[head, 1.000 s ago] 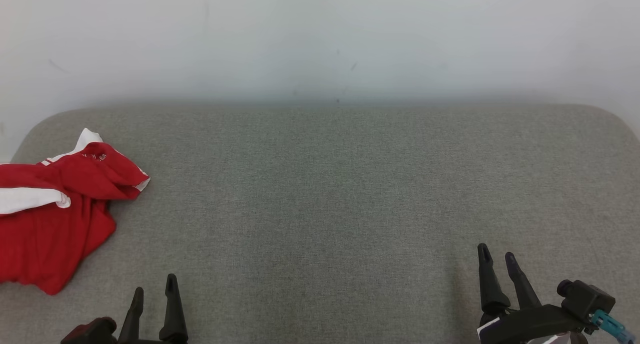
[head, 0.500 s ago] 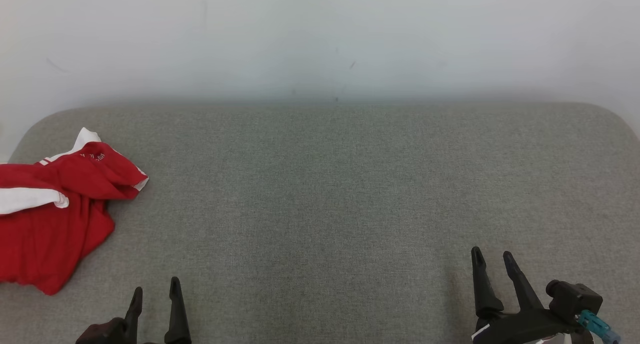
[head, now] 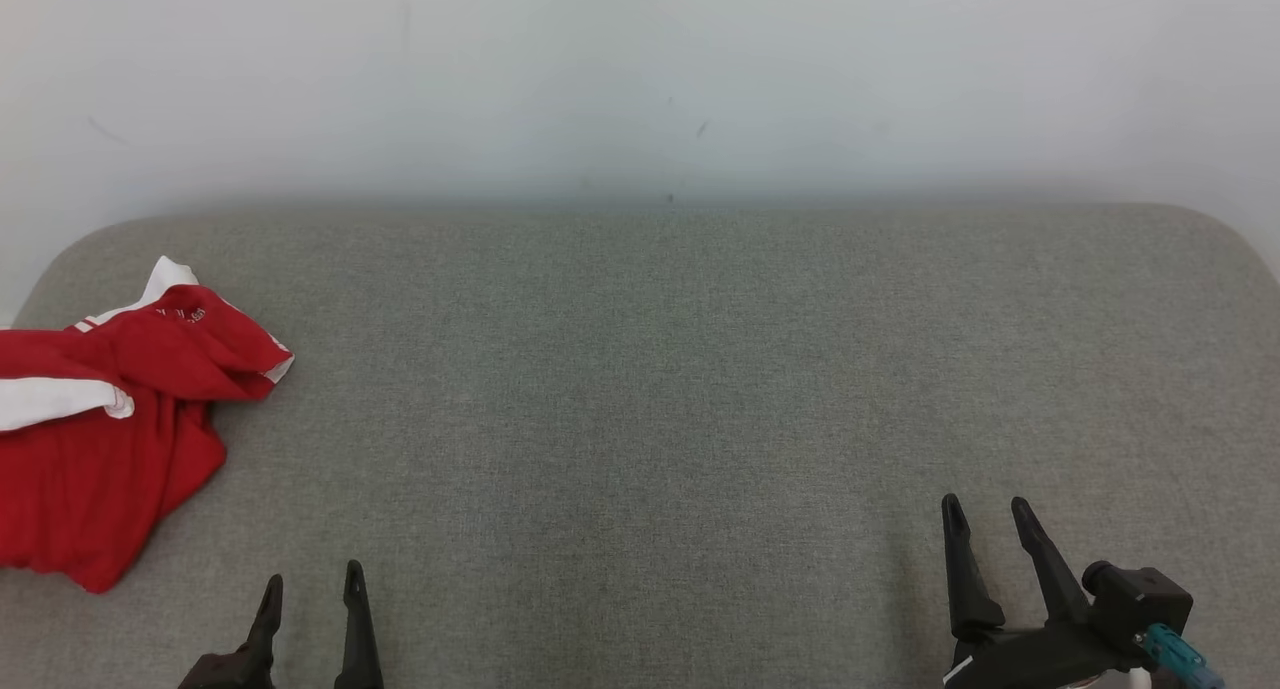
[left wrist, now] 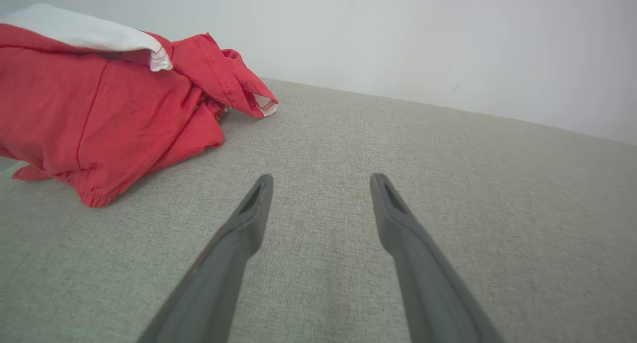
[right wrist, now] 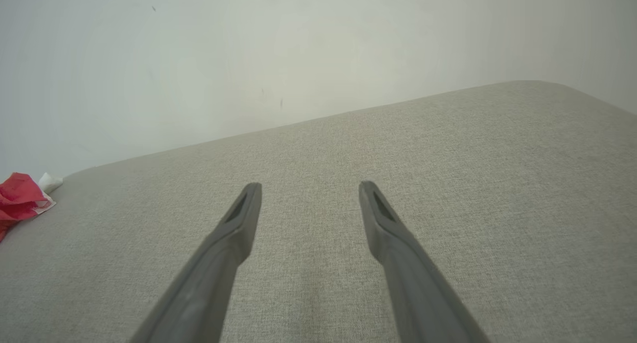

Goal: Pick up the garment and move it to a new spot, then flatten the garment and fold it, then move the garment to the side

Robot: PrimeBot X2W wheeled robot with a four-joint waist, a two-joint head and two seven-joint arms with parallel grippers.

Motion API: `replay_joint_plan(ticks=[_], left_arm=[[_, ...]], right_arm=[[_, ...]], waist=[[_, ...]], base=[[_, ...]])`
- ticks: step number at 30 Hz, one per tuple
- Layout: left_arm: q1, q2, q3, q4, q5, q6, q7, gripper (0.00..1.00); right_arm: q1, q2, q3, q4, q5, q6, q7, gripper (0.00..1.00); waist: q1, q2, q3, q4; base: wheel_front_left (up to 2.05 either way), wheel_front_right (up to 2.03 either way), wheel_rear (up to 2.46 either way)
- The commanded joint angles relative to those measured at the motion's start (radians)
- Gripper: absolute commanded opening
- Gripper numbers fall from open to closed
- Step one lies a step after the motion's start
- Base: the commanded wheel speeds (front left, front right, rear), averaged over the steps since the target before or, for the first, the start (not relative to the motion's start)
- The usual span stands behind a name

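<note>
The red garment (head: 100,439) w/ white trim is lying crumpled at the left edge of the grey cloth-covered table (head: 640,369), approx. halfway btw. the near and the far edge. Part of it is going past the left border of the head view. In the left wrist view it is sitting bunched up, w/ a white band on top. The left hand (head: 312,574) is hovering at the near edge, towards the near left corner, its fingers spread apart and holding nothing. It is near the garment but not touching it. The right hand (head: 985,502) is hovering at the near edge by the near right corner, also released and empty, well apart from the garment. A pale wall (head: 640,69) is standing behind the far edge.
</note>
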Motion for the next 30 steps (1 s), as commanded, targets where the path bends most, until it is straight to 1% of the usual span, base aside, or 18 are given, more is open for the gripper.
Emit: replay_joint_plan(ticks=[1, 26, 30], left_arm=[[0.003, 0.006, -0.001, -0.008, 0.034, 0.004, -0.011, 1.0], [0.022, -0.002, -0.001, 0.006, 0.203, 0.012, -0.055, 1.0], [0.02, -0.004, 0.005, 0.002, 0.195, 0.01, -0.055, 1.0]], right_arm=[[0.0, 0.0, -0.002, -0.002, -0.035, -0.001, -0.011, 1.0], [0.004, 0.003, 0.007, -0.004, -0.213, -0.002, -0.056, 1.0], [0.0, 0.001, 0.004, -0.004, -0.21, -0.002, -0.054, 1.0]], waist=[[-0.0001, 0.0, 0.001, -0.001], [-0.0001, 0.0, 0.009, 0.004], [-0.0001, 0.0, 0.015, 0.007]], base=[[0.0, 0.0, 0.0], [0.0, 0.0, 0.0], [0.0, 0.0, 0.0]])
